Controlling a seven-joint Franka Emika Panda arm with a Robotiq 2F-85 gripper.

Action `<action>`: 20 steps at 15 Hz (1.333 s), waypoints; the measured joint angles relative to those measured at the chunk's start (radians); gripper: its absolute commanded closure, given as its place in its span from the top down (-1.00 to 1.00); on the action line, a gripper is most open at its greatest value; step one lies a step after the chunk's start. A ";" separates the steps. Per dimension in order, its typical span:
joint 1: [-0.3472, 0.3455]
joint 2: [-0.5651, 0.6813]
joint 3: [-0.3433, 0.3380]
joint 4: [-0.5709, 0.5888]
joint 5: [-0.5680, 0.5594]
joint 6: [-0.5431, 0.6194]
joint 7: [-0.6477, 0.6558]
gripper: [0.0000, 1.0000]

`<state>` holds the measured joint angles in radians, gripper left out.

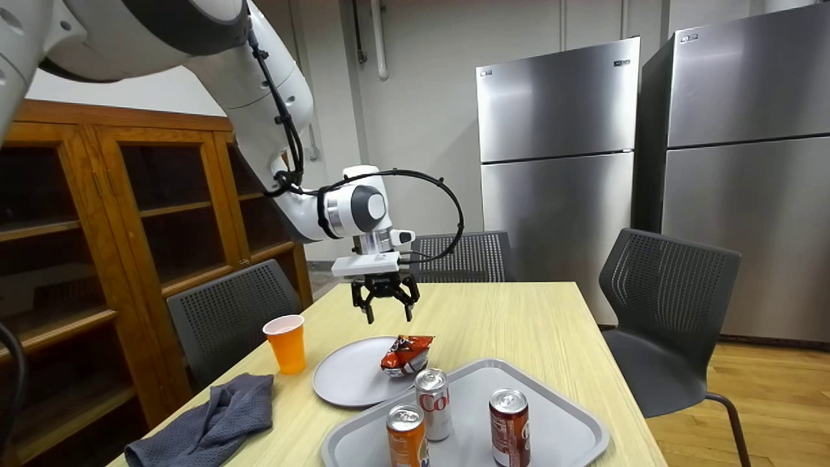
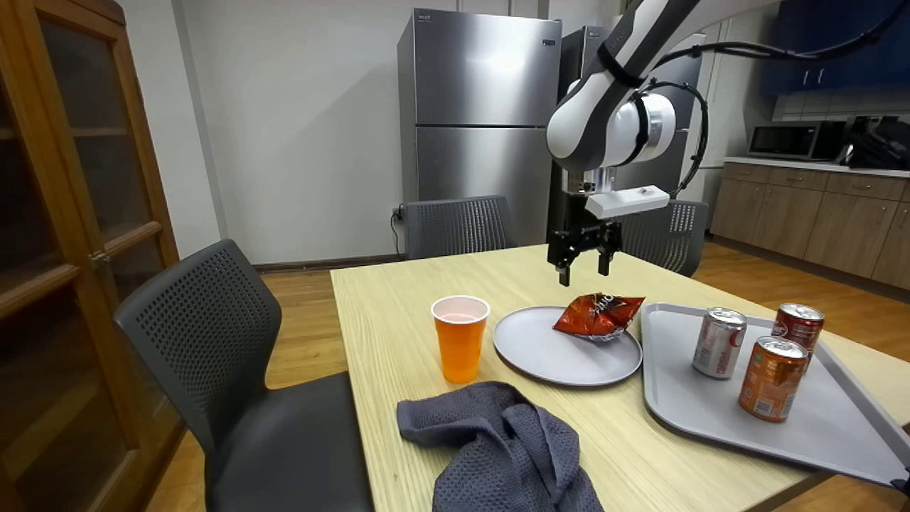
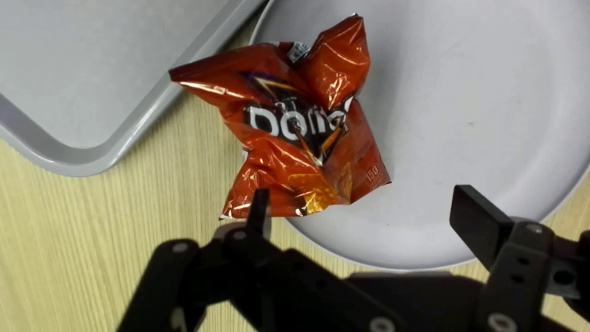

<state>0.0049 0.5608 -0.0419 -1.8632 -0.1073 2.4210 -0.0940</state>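
Red Doritos bag (image 3: 299, 120) beneath a wide-spread claw (image 1: 390, 320)

The claw hangs above the bag, its black fingers (image 3: 480, 221) pointing down, set well apart and clear of it. Just below, the crumpled bag lies printed front up on a round light-grey plate (image 3: 465, 92), close to the plate's edge. In the wrist view it reaches past that edge, and one corner overlaps the border of a grey rectangular tray (image 2: 679, 398); whether the two touch cannot be told.

The tray sits beside the plate, lower than the claw. On it stand three upright cans: nearest the claw a silver Coke can (image 1: 433, 403), then, farther out, an orange soda can (image 1: 408, 438) and a dark red soda can (image 1: 509, 428). Across the plate, on the claw's other side, is an orange plastic cup (image 2: 461, 345). Farther from the claw, near the cup, a dark grey textured cloth (image 2: 498, 441) lies bunched. A pale wood-grain table (image 1: 493, 318) bears them all.

Dark grey chairs (image 1: 668, 292) stand around it, well out from the claw. Beyond are a glass-doored wooden cabinet (image 1: 100, 188) and two stainless-steel refrigerators (image 1: 557, 207); in an exterior view, a microwave (image 2: 789, 140) sits far off on a counter (image 2: 803, 213).
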 measured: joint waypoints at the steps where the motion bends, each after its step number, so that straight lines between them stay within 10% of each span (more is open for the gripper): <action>1: -0.002 0.013 0.000 0.013 0.000 0.000 -0.006 1.00; 20: -0.007 0.108 -0.009 0.079 -0.050 0.000 -0.042 1.00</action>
<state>-0.0018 0.6685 -0.0514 -1.7842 -0.1575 2.4208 -0.1364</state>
